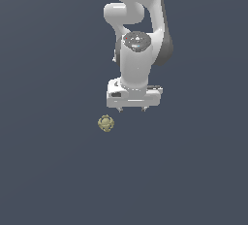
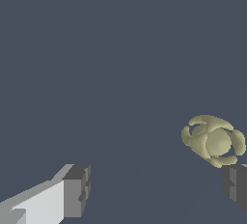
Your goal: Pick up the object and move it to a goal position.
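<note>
One bumpy olive-tan ball (image 1: 106, 123) lies just beside the released pincer (image 1: 131, 108), off toward the exterior view's left, outside its spread, empty fingers (image 2: 77, 189).

Glossy white rounded arm (image 1: 140, 35), dark grey joints, grey-tipped end effector (image 1: 131, 109)

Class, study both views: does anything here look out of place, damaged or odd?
Nothing stands out. The olive-tan ball lies intact on the plain surface, apart from the open gripper, which is offset toward the exterior view's right.
</note>
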